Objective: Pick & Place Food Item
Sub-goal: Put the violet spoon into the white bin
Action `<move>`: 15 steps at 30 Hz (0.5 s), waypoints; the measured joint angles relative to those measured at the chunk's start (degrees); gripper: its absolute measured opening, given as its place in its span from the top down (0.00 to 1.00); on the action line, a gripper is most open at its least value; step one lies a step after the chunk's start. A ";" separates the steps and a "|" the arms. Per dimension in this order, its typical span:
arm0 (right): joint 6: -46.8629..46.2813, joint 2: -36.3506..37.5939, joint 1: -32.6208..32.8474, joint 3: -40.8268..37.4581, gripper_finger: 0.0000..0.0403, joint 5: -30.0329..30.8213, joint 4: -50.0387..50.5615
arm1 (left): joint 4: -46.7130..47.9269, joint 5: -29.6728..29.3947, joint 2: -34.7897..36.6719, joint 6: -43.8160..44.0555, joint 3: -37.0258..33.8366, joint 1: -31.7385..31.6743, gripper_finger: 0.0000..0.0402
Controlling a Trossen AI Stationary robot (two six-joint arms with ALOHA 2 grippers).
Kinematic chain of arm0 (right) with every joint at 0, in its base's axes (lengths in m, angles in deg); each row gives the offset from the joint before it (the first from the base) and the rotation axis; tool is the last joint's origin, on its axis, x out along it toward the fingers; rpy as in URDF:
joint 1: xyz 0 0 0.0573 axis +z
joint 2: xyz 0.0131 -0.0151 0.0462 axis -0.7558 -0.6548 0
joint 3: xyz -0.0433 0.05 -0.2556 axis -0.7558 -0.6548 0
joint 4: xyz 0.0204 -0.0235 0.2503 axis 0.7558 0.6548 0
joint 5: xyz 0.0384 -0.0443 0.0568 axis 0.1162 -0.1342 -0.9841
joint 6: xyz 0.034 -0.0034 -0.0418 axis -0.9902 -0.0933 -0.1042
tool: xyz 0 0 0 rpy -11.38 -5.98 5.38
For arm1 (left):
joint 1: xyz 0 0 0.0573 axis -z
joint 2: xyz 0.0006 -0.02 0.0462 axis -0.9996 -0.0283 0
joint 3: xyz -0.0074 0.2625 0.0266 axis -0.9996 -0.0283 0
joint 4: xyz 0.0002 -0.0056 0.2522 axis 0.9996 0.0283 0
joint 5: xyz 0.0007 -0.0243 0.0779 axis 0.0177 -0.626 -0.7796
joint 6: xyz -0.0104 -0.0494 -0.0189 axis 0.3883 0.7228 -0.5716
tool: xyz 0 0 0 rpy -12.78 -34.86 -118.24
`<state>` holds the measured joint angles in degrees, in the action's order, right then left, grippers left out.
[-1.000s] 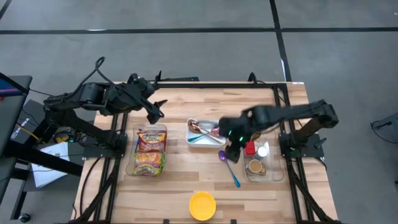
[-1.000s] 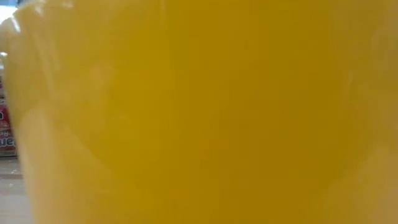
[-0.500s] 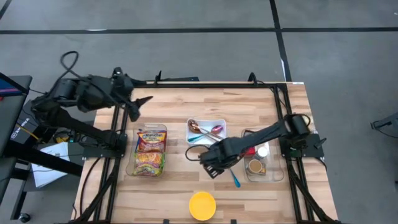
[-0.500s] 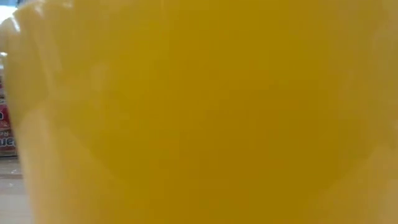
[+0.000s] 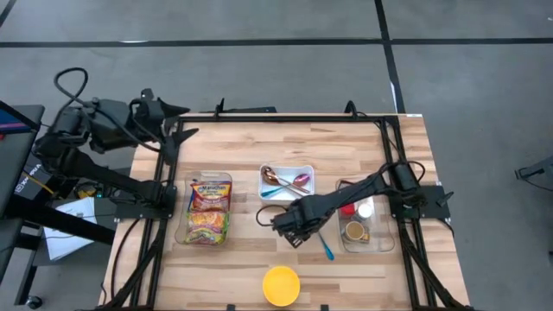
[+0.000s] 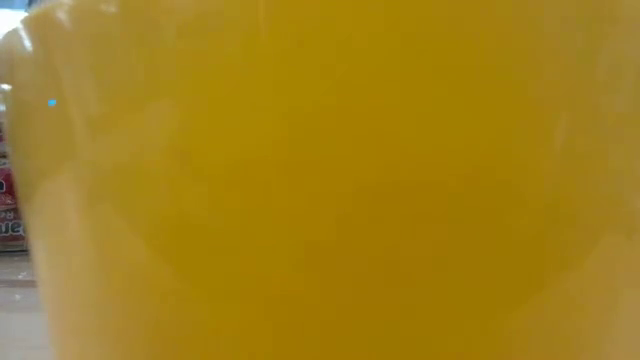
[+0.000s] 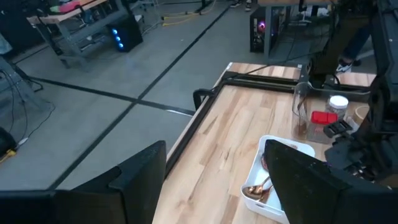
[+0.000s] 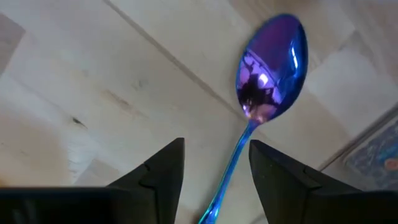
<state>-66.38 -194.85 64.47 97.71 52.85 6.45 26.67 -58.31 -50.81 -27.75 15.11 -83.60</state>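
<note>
Right gripper (image 8: 214, 163): we see jaws parted, empty, straddling the blue-purple spoon (image 8: 268, 68) on the table.
Left gripper (image 7: 214, 180): wide, parked off-table.
Noodle packets (image 5: 209, 210): in their tray, untouched.
Risk: closing grabs cutlery, not food.

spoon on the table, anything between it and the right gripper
Nothing visible does. The right gripper hangs just above the bare wood with its fingers open, and the handle of the purple-blue spoon runs into the gap between them. No other object lies in that stretch of table.
</note>
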 joint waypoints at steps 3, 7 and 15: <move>1.24 0.00 -1.06 -0.96 0.58 0.07 -0.14 | 0.01 -0.01 -0.71 -1.16 0.00 0.00 0.34; 2.27 -0.02 -1.86 -2.49 0.60 0.32 0.02 | 0.03 -0.01 -1.53 -1.48 0.00 0.00 0.34; 1.94 -0.02 -0.59 -4.52 0.64 -1.66 -1.41 | 0.09 -0.02 -2.38 -1.69 0.00 0.00 0.34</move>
<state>-64.44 -194.87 63.88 93.20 51.19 5.04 26.76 -58.33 -53.19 -29.43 15.11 -83.60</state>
